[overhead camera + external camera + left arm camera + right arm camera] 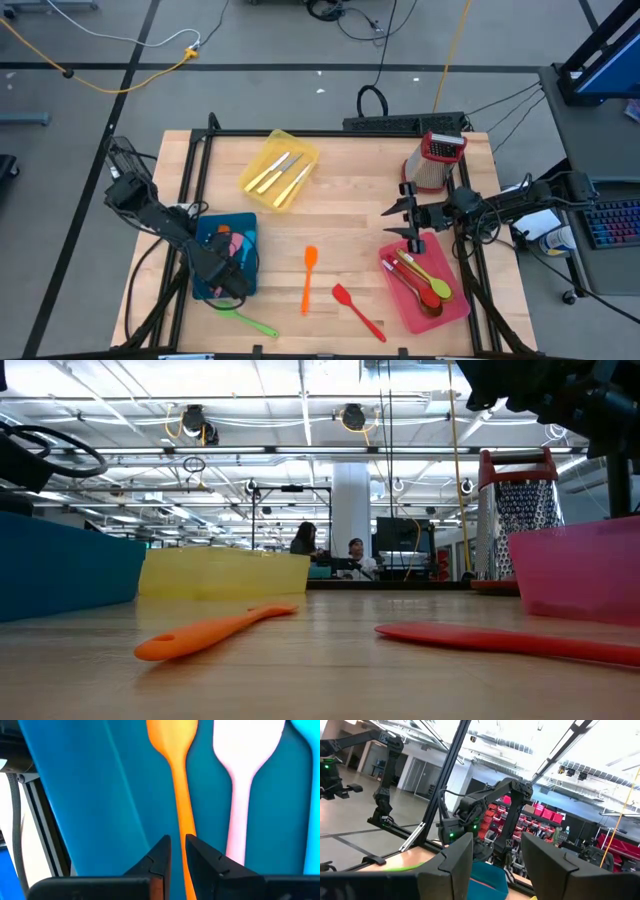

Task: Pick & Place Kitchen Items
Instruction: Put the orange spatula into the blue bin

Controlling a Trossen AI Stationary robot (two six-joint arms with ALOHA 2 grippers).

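Observation:
My left gripper [228, 275] is low over the blue tray [205, 235], part open over an orange utensil [181, 795] that lies there beside a pink spatula [242, 770]. My right gripper [405, 225] is open and empty, above the table between the grater and the red tray [455, 310]; the right wrist view [497, 855] shows its fingers apart. An orange spatula [309, 278] and a red spatula [358, 310] lie flat mid-table. A green utensil [245, 320] lies at the blue tray's near edge. Cream-handled knives [280, 172] lie in the yellow tray [262, 150]. My left gripper is just above the orange utensil's thin handle [186, 832], its two fingers apart and not gripping it. The fingers come from above, pointing down into the tray. The utensil's broad end [172, 732] points away from the gripper; whether it rests on the tray floor I cannot tell.
The red-topped metal grater [435, 160] stands at the far right, close behind my right arm. The red tray holds green, orange and red utensils [425, 283]. Bare wood shows between the trays around the two loose spatulas. A black frame borders the table.

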